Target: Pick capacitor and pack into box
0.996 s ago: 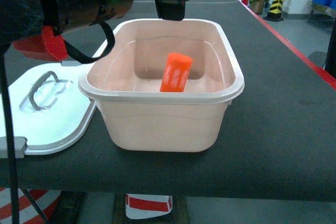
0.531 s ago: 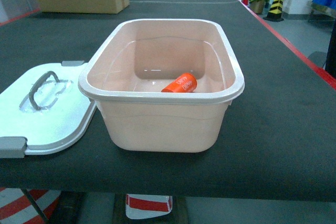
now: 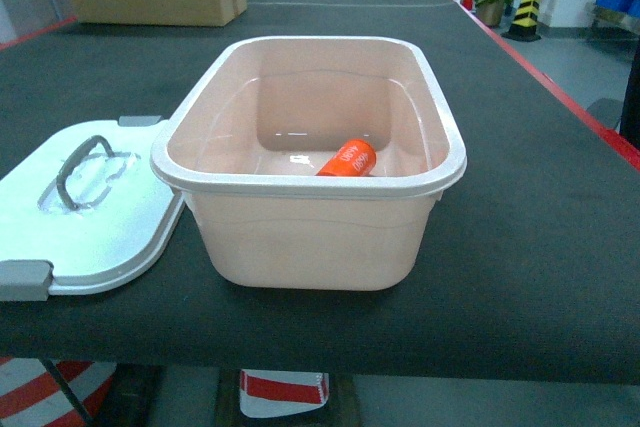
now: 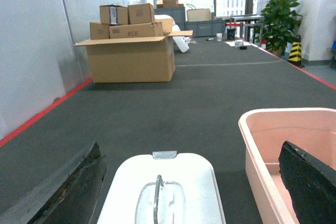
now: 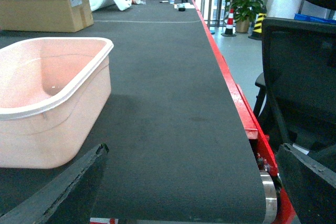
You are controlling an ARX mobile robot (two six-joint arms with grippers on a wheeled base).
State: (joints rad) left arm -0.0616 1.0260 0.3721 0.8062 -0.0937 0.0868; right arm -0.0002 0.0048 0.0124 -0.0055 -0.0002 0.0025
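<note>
Down inside the pink box [image 3: 305,209] the orange capacitor [image 3: 347,158] lies on its side, white lid [image 3: 92,215] beside it, both grippers [image 4: 194,182] [image 5: 189,182] spread wide, gripping nothing

Bright, even indoor light; soft shadows, slight blur w/ glare.

The box [image 3: 310,237] looks like smooth plastic with a soft, half-glossy shine; its inner floor reflects light. The capacitor [image 3: 347,159] inside has a smooth, glossy plastic skin with pale print. Under the left gripper [image 4: 191,182], the lid [image 4: 178,182] is smooth white plastic, and its handle [image 4: 157,203] looks like grey matt plastic. The table [image 5: 173,129] surface below the right gripper [image 5: 191,182] is dark, matt and finely ribbed, like rubber or cloth. The carton [image 4: 131,56] far ahead of the left gripper is brown matt cardboard.
</note>
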